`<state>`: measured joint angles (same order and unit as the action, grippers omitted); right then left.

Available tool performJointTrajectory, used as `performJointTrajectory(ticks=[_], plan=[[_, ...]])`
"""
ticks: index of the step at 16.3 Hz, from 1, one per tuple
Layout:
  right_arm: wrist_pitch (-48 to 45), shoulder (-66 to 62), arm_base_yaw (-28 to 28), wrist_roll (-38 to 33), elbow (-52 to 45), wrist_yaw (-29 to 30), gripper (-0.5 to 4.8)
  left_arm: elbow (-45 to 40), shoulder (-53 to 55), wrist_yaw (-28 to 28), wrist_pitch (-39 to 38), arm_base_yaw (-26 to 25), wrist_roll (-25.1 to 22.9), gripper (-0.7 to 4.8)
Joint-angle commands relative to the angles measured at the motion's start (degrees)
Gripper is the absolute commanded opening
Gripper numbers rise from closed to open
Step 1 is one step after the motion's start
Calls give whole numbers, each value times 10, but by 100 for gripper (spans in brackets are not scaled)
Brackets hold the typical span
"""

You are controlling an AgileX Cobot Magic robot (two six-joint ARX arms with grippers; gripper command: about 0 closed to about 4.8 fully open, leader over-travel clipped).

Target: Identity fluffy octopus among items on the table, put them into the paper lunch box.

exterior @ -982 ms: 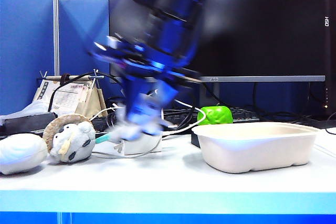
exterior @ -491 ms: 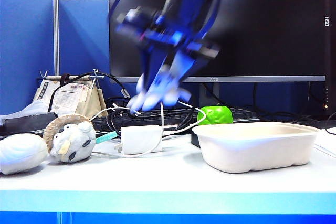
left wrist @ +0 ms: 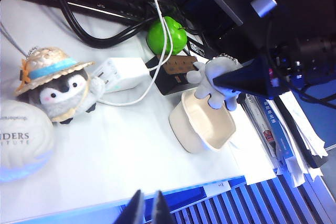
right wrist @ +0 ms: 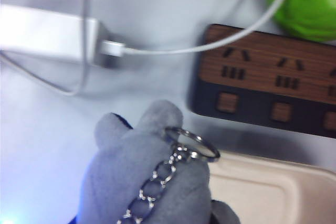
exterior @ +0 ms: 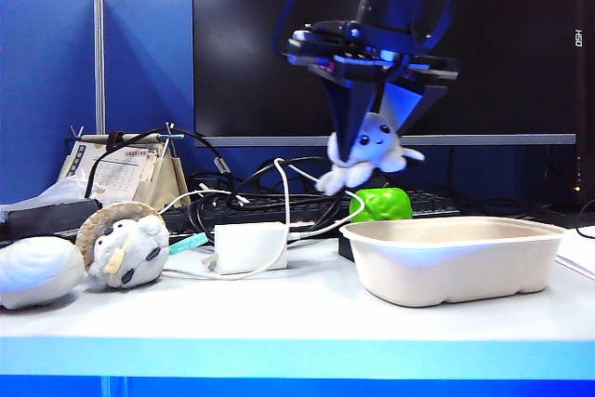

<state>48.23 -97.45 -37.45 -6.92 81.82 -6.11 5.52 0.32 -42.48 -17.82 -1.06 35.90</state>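
Fluffy octopus hangs in the air clamped between the right gripper jaws, above the near-left corner of the paper lunch box and not yet over its middle; its keyring chain shows in the right wrist view. Pick is done; carry over the box, lowering and release are left, by my reading. Left gripper sits well back over the table front edge, fingertips close together with a narrow gap, nothing between them.
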Motion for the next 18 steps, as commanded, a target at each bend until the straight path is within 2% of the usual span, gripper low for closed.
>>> performJointTrajectory(ticks=[1, 4, 12, 18], plan=[[28, 4, 0, 12, 2, -33, 198, 2, -1, -2, 7, 1, 1, 35], [71, 4, 8, 21, 2, -80, 198, 2, -1, -2, 7, 1, 1, 35], [121, 39, 20, 31, 2, -84, 198, 2, -1, -2, 7, 1, 1, 35], [186, 136, 20, 31, 2, -83, 198, 2, -1, -2, 7, 1, 1, 35]])
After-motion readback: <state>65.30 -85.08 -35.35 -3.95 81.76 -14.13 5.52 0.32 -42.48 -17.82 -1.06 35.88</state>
